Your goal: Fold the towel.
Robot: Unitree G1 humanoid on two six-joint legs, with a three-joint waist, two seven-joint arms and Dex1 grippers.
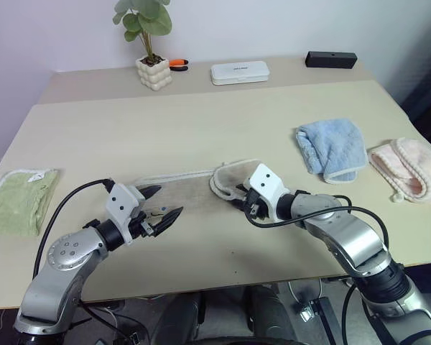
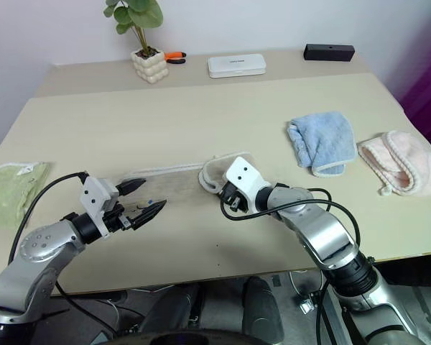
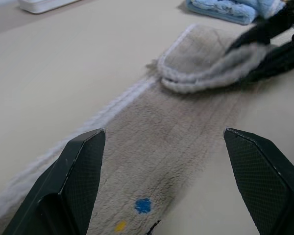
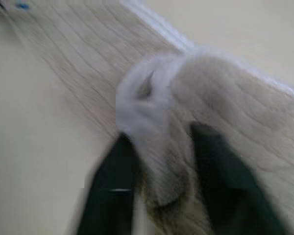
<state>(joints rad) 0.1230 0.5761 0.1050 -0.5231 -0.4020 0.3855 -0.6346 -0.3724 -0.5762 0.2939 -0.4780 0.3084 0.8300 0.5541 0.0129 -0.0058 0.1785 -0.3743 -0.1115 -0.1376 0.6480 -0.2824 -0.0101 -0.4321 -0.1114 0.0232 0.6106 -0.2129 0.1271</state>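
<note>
Beige bench (image 1: 201, 129), seen from above. Right hand (image 1: 250, 206), fingers parted around a folded-over end of the towel (image 1: 194, 188), which lies as a long strip near the front edge. Left hand (image 1: 161, 208) hovers spread over the strip's left end. Farther right: blue cloth (image 1: 333, 149); far left: green cloth (image 1: 14, 200).
</note>
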